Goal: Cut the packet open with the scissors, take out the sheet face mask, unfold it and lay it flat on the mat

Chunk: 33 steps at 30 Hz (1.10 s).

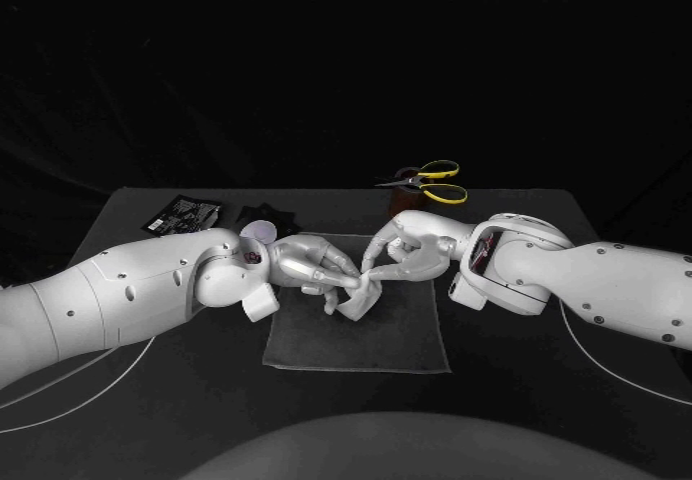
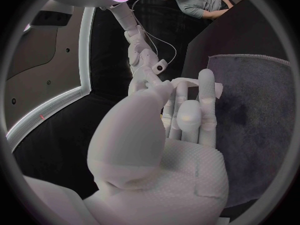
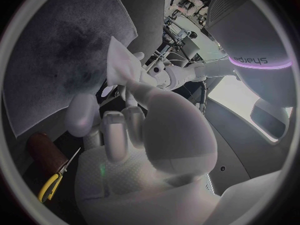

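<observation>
Above the grey mat [image 1: 353,345], the left hand [image 1: 310,268] and the right hand [image 1: 411,250] were close together, and fingers of both pinched the folded sheet face mask [image 1: 361,298]. Farther back lay the packet [image 1: 182,213], and the scissors [image 1: 430,180] lay across the top of a brown holder [image 1: 404,203].

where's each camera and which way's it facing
Head view: on the head, looking down; left arm, right arm, left hand and right hand over the mat.
Left wrist view: behind the left hand, facing the right hand.
Right wrist view: behind the right hand, facing the left hand.
All share the face mask between them.
</observation>
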Motion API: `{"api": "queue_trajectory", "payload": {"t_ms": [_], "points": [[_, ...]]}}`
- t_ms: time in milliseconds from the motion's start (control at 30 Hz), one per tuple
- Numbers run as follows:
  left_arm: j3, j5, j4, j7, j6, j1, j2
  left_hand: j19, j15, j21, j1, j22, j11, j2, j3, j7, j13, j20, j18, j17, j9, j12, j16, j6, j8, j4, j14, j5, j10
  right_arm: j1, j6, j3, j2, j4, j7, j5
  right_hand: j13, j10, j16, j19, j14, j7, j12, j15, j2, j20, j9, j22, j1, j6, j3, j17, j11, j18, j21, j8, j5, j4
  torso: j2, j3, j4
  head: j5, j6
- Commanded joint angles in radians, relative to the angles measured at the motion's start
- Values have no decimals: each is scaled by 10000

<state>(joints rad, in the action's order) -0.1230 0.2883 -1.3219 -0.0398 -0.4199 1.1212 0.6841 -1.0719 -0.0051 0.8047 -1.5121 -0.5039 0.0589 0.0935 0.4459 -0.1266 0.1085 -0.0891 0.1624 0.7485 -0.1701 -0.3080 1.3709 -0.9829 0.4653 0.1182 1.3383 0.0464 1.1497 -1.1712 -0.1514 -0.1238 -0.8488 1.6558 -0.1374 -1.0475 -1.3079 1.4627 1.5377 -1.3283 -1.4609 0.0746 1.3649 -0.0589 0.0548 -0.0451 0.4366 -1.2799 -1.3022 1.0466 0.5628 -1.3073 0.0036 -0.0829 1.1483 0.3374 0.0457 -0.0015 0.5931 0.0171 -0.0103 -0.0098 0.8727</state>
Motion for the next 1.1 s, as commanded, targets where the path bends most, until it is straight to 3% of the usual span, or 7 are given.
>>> {"api": "queue_trajectory", "payload": {"t_ms": [33,333,400,533,733,967,1100], "points": [[7,110,-25,-225,74,13,-36,85,-78,157,-47,-130,-34,-71,185,20,58,72,205,12,-209,-98,28,-67,140,-159,10,35,137,-6,-55,9,10,1,-57,-79,-1381,306,45,-32,-953,19,41,-39,-48,-23,241,-12,0,83,37,-1989,-48,-158,26,36,28,-30,3,-8,-6,18,-1],[7,114,-16,-329,220,14,-25,203,-106,336,147,-294,-68,-54,448,52,144,94,202,-3,-354,-175,18,-61,253,-277,14,37,205,-9,-313,8,13,-87,-9,110,-1058,92,-20,36,-920,70,-494,-16,15,-36,226,61,129,-156,-30,-1849,-11,-183,-105,-28,27,-24,2,-5,-4,5,-1],[7,62,-27,-349,320,14,-18,231,-117,385,209,-338,-82,-40,521,64,171,99,202,3,-400,-197,19,-60,289,-307,19,36,224,-10,-500,8,18,-121,18,243,-519,-312,-111,184,-872,255,-1394,85,180,-87,116,220,408,-626,-245,-1662,138,-221,-364,-292,9,98,1,-7,-2,6,-1],[7,-42,-56,-408,598,14,-4,255,-128,431,255,-380,-94,-39,612,76,196,107,204,-20,-445,-218,11,-57,321,-341,17,38,241,-11,-808,6,6,-149,42,483,940,-1528,-399,721,-709,805,-3739,499,758,-400,-323,772,853,-1769,-852,-1123,607,-350,-1274,-1168,30,330,5,-6,0,15,-1],[6,-282,-82,-436,890,14,16,280,-136,486,320,-430,-102,-22,716,86,225,114,204,-36,-500,-238,4,-49,355,-380,16,37,250,-12,-1147,3,-62,-117,48,701,1916,-2415,-838,1403,-408,948,-5100,656,1011,-607,-528,1446,873,-2245,-1321,-334,765,-578,-2383,-1606,35,456,1,1,-2,19,-1],[5,-616,-167,-373,1390,14,54,309,-147,571,413,-505,-111,19,884,97,271,125,206,-51,-585,-270,-3,-39,404,-451,27,38,266,-9,-1860,-2,-337,38,150,1200,2070,-2526,-843,1412,-396,961,-5218,675,992,-651,-547,1457,904,-2227,-1470,-331,783,-595,-2422,-1641,40,572,3,6,0,32,-1],[4,-760,-246,-337,1748,14,97,325,-151,627,471,-553,-111,46,1005,101,300,132,207,-65,-637,-288,-9,-27,428,-503,36,40,267,10,-2506,-13,-607,290,711,1370,1279,-1612,-608,888,-599,701,-3631,490,598,-558,-382,1051,687,-1197,-1504,-742,549,-512,-1793,-1086,89,724,7,11,-7,46,-1]]}}
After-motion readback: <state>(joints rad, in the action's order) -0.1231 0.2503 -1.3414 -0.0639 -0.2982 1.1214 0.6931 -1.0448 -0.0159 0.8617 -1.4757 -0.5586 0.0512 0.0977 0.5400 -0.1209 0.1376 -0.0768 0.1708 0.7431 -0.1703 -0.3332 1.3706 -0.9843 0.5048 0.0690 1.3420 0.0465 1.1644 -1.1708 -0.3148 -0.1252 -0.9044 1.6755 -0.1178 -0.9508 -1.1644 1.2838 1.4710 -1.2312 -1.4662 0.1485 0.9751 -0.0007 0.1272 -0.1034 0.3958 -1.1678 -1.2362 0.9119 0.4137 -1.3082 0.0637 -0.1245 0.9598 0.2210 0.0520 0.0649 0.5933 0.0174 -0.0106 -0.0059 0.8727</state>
